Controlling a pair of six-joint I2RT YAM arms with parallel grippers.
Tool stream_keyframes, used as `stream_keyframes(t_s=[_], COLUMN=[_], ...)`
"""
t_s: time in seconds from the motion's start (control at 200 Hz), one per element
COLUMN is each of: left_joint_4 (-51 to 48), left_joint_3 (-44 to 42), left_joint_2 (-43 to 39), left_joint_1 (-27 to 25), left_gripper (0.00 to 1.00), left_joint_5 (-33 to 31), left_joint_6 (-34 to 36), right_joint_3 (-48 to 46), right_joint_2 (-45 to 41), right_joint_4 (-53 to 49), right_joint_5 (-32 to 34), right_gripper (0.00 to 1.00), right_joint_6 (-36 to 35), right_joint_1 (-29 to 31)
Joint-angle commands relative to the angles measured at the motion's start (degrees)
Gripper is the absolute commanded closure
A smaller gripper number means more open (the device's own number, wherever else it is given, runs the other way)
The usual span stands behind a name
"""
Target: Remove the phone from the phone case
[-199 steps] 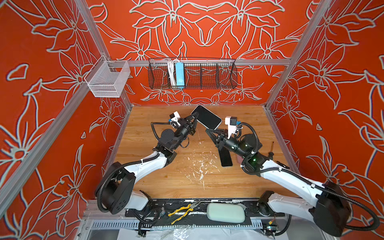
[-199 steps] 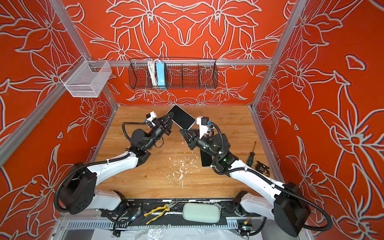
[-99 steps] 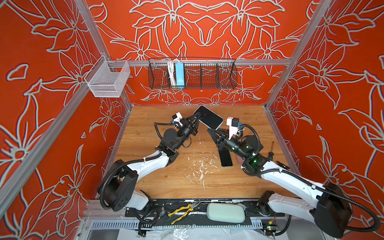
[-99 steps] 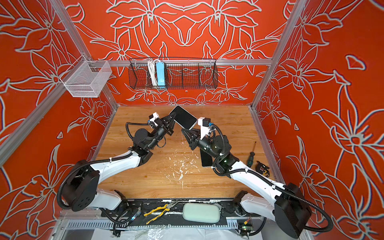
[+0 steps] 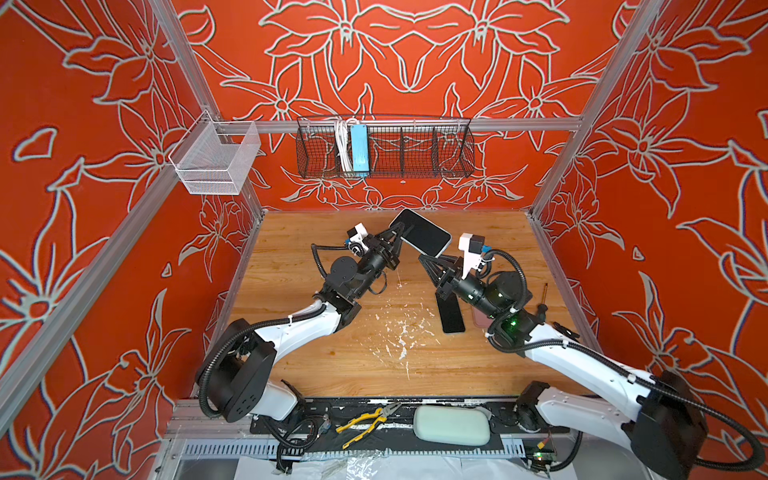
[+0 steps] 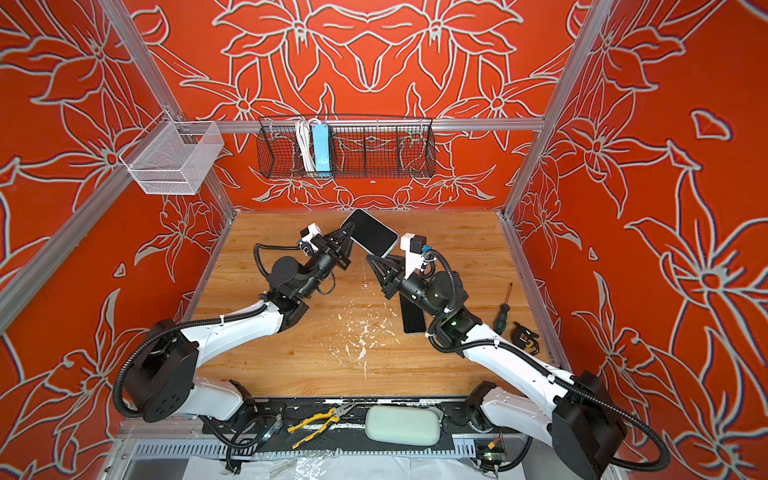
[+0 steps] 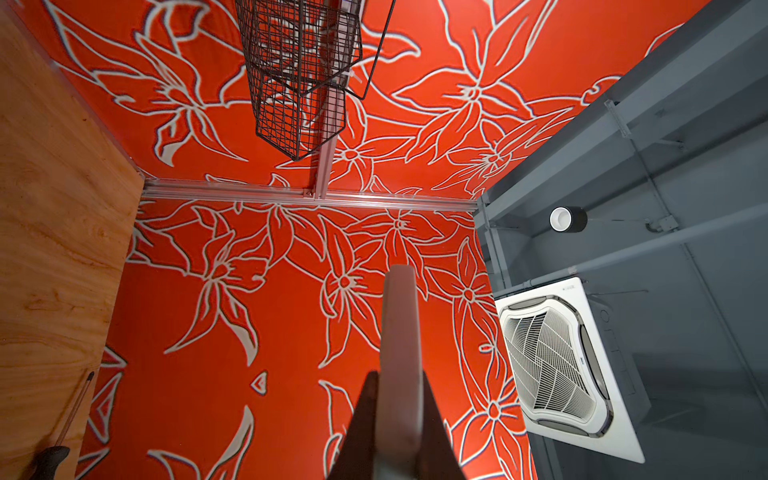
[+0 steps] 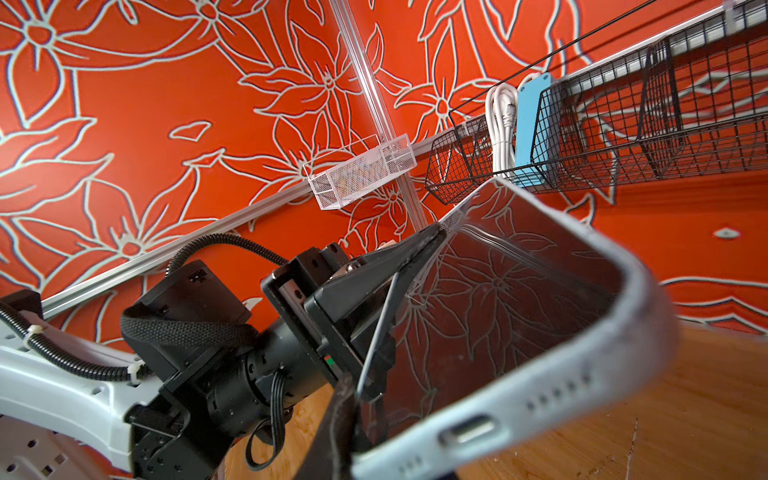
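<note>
The phone [image 5: 424, 236] [image 6: 370, 235], dark screen up, sits in a pale grey phone case [image 5: 445, 247] [image 8: 561, 386] and is held tilted above the far middle of the table. My left gripper [image 5: 398, 233] [image 6: 348, 233] [image 7: 397, 386] is shut on its long edge. My right gripper [image 5: 424, 258] [image 6: 371, 258] [image 8: 374, 419] is part open at the case's near corner by the charging port. One finger [image 8: 338, 428] shows there; the other is hidden behind the case.
A second black slab [image 5: 451, 318] lies flat under my right arm, beside a pinkish flat piece [image 5: 478, 323]. A screwdriver [image 6: 503, 311] and a black clip [image 6: 525, 334] lie at the right edge. A black wire basket [image 5: 386, 145] and a white mesh basket [image 5: 216, 160] hang on the walls.
The phone and both grippers have drifted a little to the right together. Both jaw gaps look unchanged.
</note>
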Motion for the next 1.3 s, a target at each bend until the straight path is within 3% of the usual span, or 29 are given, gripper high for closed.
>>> stream_keyframes(t_s=[0.0,0.976,1.091,1.176,1.296], left_joint_4=[11.5,14.3,14.0,12.0,5.2], left_joint_3=[3.3,6.3,6.5,7.0,6.6], left_joint_2=[-1.7,0.4,1.2,1.6,0.7], left_joint_1=[-1.6,-2.7,-2.1,0.1,3.7], left_gripper=[1.0,1.0,1.0,1.0,1.0], left_joint_5=[2.5,3.2,5.3,9.3,14.9], left_joint_6=[-6.0,-5.6,-3.1,-0.2,5.5], right_joint_3=[-2.6,-5.5,-5.9,-4.3,-1.9], right_joint_2=[2.5,3.8,-1.2,-5.8,-10.6], right_joint_4=[-4.5,-2.0,-6.4,-15.7,-27.5], right_joint_5=[3.1,2.2,1.4,0.4,-6.7], right_gripper=[0.82,0.81,0.78,0.74,0.67], right_joint_6=[-1.1,2.5,2.5,2.1,2.0], right_joint_1=[-2.1,-3.9,-4.6,-6.2,-10.7])
